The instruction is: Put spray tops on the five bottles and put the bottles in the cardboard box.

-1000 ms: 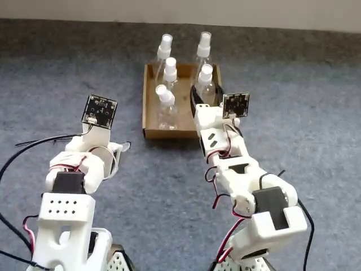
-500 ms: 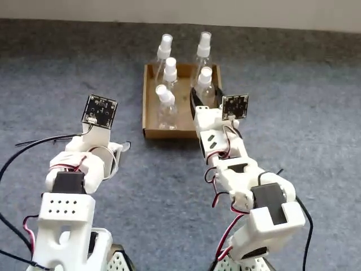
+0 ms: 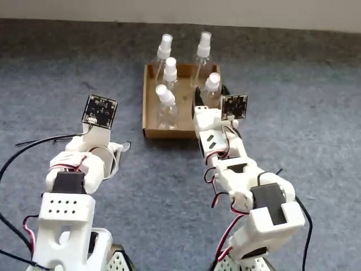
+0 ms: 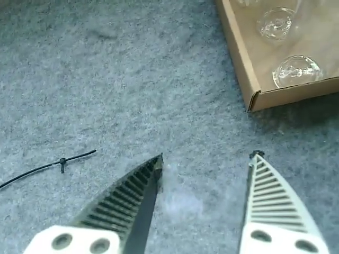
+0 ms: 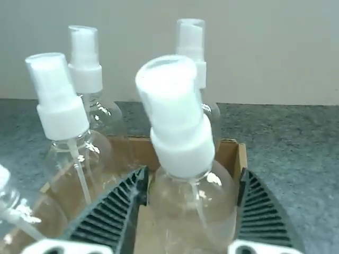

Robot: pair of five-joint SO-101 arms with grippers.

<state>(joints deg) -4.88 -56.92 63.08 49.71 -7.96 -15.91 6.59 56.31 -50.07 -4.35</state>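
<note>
Grey carpet (image 3: 67, 68), right end effector (image 5: 193, 174) opening around tilted bottle (image 5: 180, 132), wall (image 5: 270, 53) behind

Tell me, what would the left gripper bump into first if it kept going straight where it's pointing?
Most likely the grey carpet. The left gripper is open and points down at a bare patch of it. The cardboard box sits off to one side of that line, so the gripper would probably miss it.

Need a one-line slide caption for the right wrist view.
Right gripper opens around a tilted, capped bottle at the box, other capped bottles behind.
</note>
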